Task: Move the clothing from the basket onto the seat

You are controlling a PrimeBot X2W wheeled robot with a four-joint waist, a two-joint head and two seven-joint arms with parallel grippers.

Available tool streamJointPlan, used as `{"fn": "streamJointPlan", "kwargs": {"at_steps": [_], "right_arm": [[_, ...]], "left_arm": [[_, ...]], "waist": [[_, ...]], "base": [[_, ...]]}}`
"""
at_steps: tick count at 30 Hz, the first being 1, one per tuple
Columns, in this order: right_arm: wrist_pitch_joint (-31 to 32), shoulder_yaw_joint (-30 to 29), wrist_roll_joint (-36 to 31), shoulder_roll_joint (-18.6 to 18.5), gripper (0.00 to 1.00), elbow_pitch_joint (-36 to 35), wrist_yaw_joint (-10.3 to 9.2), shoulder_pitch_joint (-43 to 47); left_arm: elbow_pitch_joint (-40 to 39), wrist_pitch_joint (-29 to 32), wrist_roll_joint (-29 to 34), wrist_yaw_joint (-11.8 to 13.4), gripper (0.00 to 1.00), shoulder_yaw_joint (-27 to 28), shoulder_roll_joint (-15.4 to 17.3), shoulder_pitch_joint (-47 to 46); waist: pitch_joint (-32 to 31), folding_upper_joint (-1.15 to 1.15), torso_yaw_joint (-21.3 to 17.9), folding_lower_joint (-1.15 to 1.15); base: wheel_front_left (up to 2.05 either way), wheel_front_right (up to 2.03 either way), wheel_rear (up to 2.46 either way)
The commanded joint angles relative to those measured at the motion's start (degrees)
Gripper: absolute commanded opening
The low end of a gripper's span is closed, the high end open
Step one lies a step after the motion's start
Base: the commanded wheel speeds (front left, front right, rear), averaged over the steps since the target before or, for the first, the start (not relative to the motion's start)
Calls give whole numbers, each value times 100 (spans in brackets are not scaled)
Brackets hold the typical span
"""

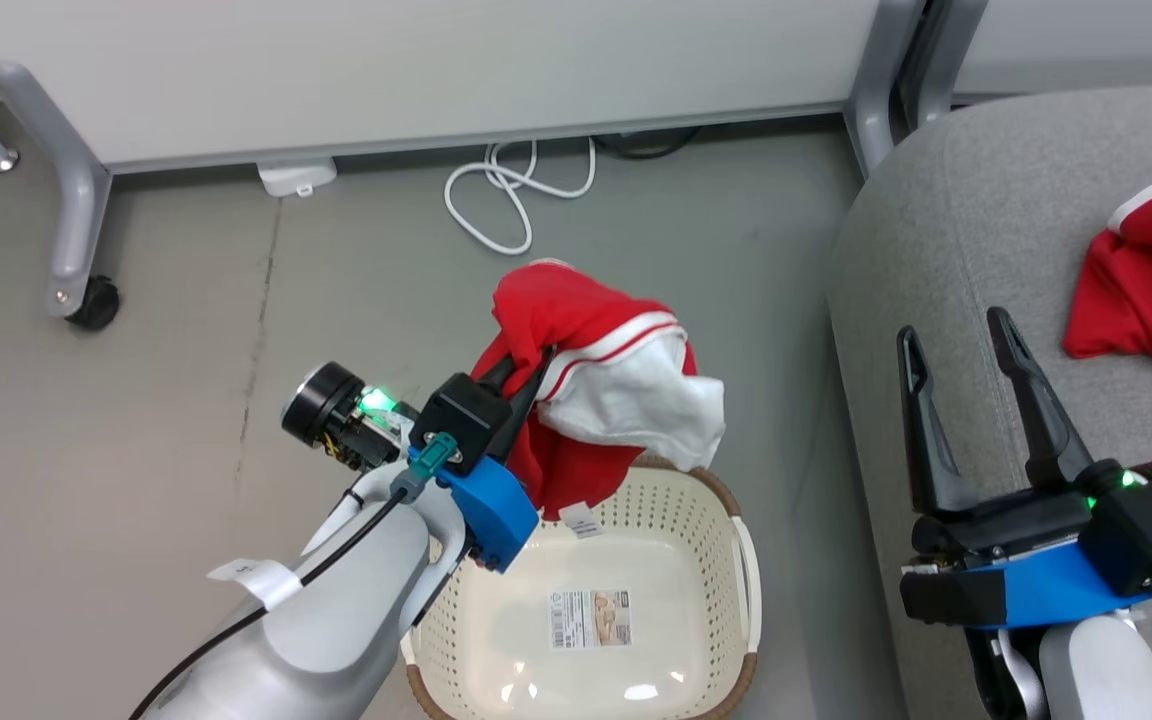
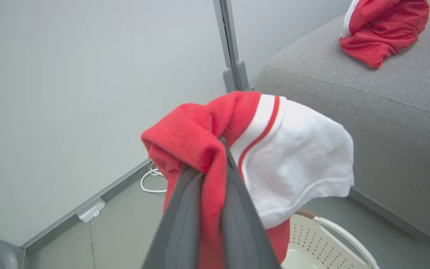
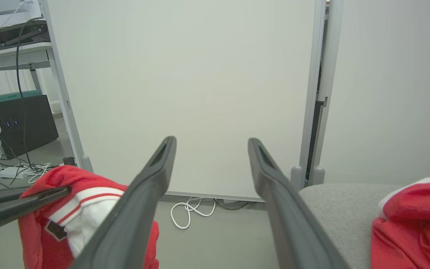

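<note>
Above the far rim of the basket (image 1: 671, 495), a red garment (image 1: 586, 320) with a white, red-striped sleeve hung bunched from the left gripper (image 1: 536, 362), whose fingers pinched its red fabric. A small white tag (image 1: 581, 520) dangled over the basket. Right of the basket, a second red garment (image 1: 1151, 280) lay crumpled on the grey seat (image 1: 986, 200), partly cut off by the frame. The right gripper (image 1: 951, 325) hovered between basket and that garment, fingers spread, holding nothing. Beyond the basket lay a coiled white cable (image 1: 496, 190) beneath a pale partition (image 1: 436, 70). The left gripper and its garment hid the basket's far-left rim; a label (image 1: 591, 617) on its floor was too small to read.
</note>
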Motion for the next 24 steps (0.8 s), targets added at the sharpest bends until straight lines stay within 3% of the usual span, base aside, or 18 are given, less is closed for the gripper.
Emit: {"fn": "streamJointPlan", "kwargs": {"at_steps": [1,13,24], "right_arm": [[-2,10,14,-5,100,31,1,118],[-2,107,157,-5,100,155,1,435],[-1,200,268,-5,100,206,1,651]], "left_arm": [[-196,-29,60,47,0,140,37,61],[-1712,-29,260,65,0,1166,94,204],[-2126,-29,382,35,0,1440,18,100]], "waist": [[-127,-1,-37,1],[-801,-1,-20,1],[-1149,-1,-35,1]], "base": [[0,0,0],[0,0,0],[0,0,0]]}}
